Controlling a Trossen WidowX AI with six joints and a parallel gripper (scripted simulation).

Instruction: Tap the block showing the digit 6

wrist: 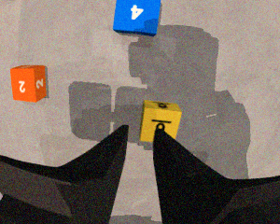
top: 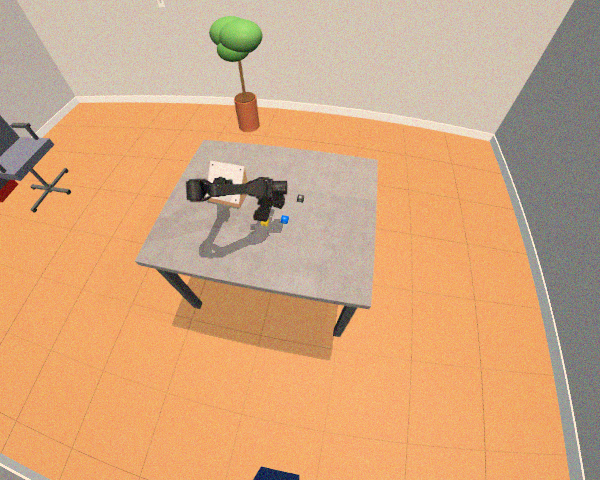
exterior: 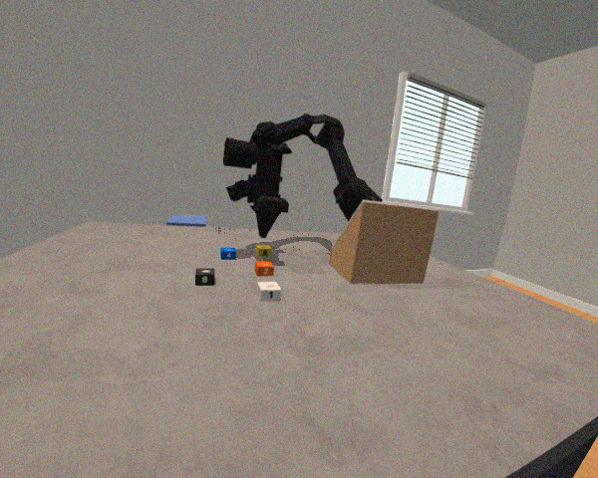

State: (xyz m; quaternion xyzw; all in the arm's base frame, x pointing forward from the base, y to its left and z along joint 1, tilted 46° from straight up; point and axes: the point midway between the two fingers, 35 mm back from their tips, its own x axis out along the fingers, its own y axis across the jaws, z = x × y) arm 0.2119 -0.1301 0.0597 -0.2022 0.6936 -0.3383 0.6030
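The yellow block (top: 264, 223) (exterior: 263, 251) (wrist: 151, 114) sits on the table. Its top digit is underlined and partly covered by the right finger in the wrist view; it looks like the 6. My gripper (top: 260, 219) (exterior: 262, 236) (wrist: 142, 133) points down above the block and is slightly open, with nothing between the tips. The right fingertip overlaps the block in the wrist view and the left fingertip is off to its left. A blue block (top: 285, 219) (exterior: 228, 253) (wrist: 136, 14) shows 4. An orange block (exterior: 263, 268) (wrist: 27, 84) shows 2.
A white block (exterior: 270, 293) shows 1. A black block (top: 300, 198) (exterior: 204, 276) has a digit too small to read surely. A wooden box with a white top (top: 227, 171) (exterior: 392, 244) stands by the arm's base. The white and orange blocks are hidden in the top view.
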